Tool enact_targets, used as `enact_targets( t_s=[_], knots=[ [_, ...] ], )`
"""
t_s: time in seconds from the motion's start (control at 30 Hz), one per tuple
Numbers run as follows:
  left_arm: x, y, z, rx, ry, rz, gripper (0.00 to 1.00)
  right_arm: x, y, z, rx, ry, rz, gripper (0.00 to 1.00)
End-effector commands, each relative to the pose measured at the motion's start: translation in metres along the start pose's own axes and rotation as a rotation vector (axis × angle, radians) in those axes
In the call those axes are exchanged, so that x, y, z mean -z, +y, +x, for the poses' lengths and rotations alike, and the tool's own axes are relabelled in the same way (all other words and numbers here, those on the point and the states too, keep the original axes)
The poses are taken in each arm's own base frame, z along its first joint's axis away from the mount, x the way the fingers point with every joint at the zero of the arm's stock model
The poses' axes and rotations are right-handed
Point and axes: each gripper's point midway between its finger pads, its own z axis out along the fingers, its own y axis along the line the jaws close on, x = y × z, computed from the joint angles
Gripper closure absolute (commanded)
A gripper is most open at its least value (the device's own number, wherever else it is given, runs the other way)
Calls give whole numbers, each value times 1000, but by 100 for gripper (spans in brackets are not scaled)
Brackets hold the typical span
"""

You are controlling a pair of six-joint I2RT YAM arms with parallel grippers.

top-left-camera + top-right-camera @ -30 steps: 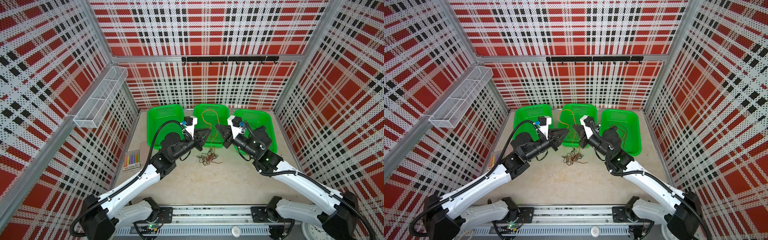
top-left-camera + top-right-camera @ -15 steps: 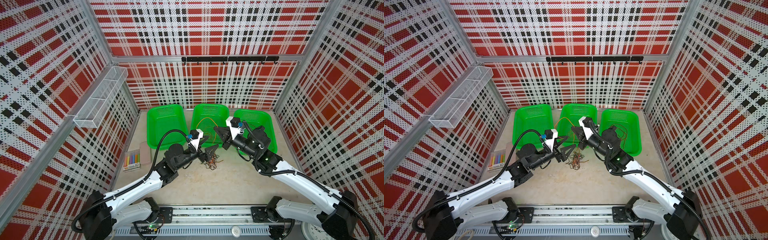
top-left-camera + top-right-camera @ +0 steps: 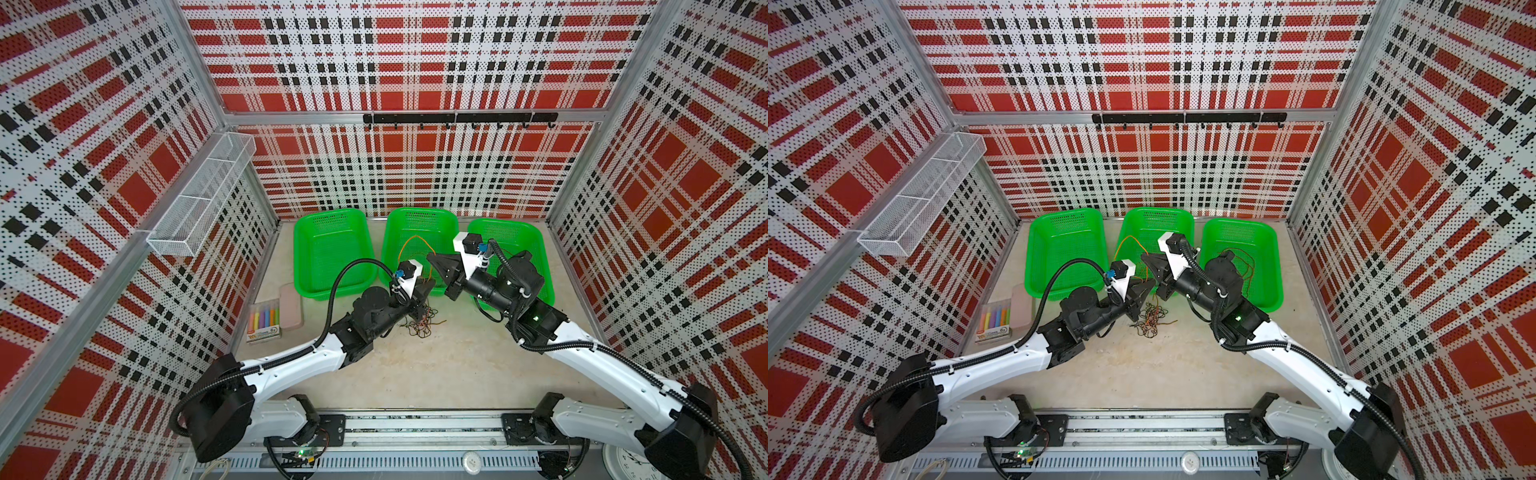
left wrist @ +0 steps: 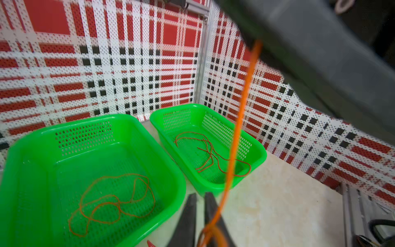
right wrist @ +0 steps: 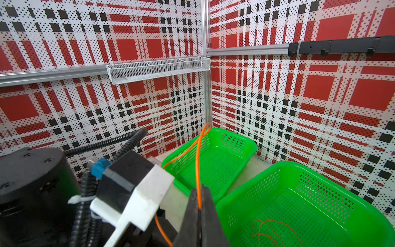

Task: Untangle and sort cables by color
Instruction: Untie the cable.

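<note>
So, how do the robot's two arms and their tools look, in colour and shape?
The left arm and right arm have white links and black joints, with a black corrugated hose along each. The left tool and right tool have dark tapered fingers beside a white-and-black camera block.

table (image 3: 436,374) open in front, green baskets (image 3: 332,249) line the back wall, cable tangle (image 3: 419,326) blocks the middle

Counted three green baskets (image 3: 332,224), two robot arms (image 3: 291,365), one tangle of cables (image 3: 419,325) whose strands were too knotted to count, and one orange cable (image 5: 197,166) raised above it. Also one mesh shelf (image 3: 199,199), one hook rail (image 3: 457,118), one chalk box (image 3: 264,321), one pink case (image 3: 291,305).
</note>
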Motion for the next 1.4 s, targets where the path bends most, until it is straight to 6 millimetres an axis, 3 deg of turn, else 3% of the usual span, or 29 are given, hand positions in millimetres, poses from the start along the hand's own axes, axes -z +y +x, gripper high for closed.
enact_targets(
  t_s=[0.0,0.13,0.2,0.3,0.4,0.57,0.67,0.77,1.1,1.37],
  knots=[
    [1,-9,-38,-11,-102,25,100,9,-4,-10,11,-25,25,100],
    [8,-16,-60,-11,-151,44,100,19,-19,-5,-17,-37,95,73],
    [13,-18,-72,-8,-180,46,100,26,-26,-1,-22,-44,122,66],
    [19,-23,-92,-4,-225,54,100,36,-34,13,-27,-29,165,45],
    [22,-27,-109,0,-257,54,100,46,-39,37,-39,13,195,37],
    [24,-32,-127,1,-287,56,100,61,-39,79,-71,69,198,35],
    [24,-33,-137,-9,-300,56,100,65,-32,111,-83,114,150,36],
    [25,-37,-147,-27,-309,67,100,66,-22,131,-89,124,85,36],
    [28,-48,-162,-70,-299,117,100,68,-22,160,-65,159,73,39],
    [27,-53,-165,-85,-291,137,100,55,5,162,-97,146,-114,40]
  ],
)
